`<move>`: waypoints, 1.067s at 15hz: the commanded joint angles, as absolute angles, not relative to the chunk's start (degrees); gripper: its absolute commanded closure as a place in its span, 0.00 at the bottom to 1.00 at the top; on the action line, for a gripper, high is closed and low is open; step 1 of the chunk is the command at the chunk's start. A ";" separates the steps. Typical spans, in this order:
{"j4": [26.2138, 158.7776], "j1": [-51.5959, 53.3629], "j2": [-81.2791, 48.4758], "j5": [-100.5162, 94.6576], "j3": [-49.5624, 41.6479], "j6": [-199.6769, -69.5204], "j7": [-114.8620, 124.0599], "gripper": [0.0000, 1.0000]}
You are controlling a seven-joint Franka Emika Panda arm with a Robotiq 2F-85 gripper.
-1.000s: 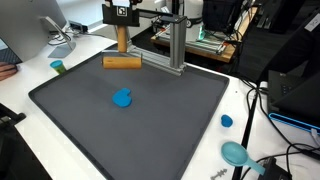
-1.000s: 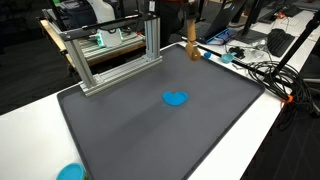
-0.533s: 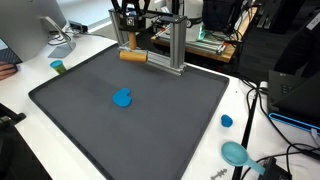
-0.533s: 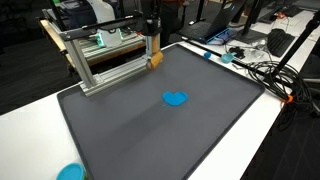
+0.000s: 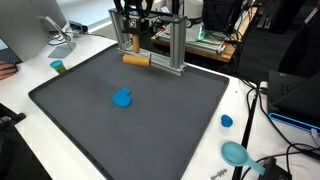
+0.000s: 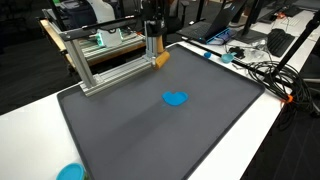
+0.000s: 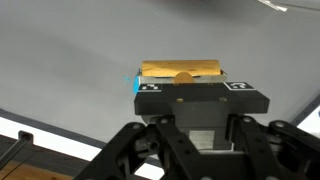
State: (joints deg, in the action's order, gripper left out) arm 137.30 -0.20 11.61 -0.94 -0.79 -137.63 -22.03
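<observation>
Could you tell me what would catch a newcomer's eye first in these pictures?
In an exterior view, the gripper stands out first, shut on a wooden T-shaped piece at the far edge of the dark mat, right beside an aluminium frame. Next comes the bright blue object, lying alone near the middle of the mat.

The gripper (image 7: 182, 82) is matte black all over, with a boxy, flat-faced block held at the fingertips. Angular black link bars (image 7: 128, 150) fan out from the block on both sides toward the wrist. Two small white square tags (image 7: 150, 88) with black patterns sit on the block's corners nearest the wooden piece.
</observation>
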 commanded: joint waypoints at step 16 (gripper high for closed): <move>142.95 2.31 26.47 0.92 0.95 -137.23 -11.80 0.78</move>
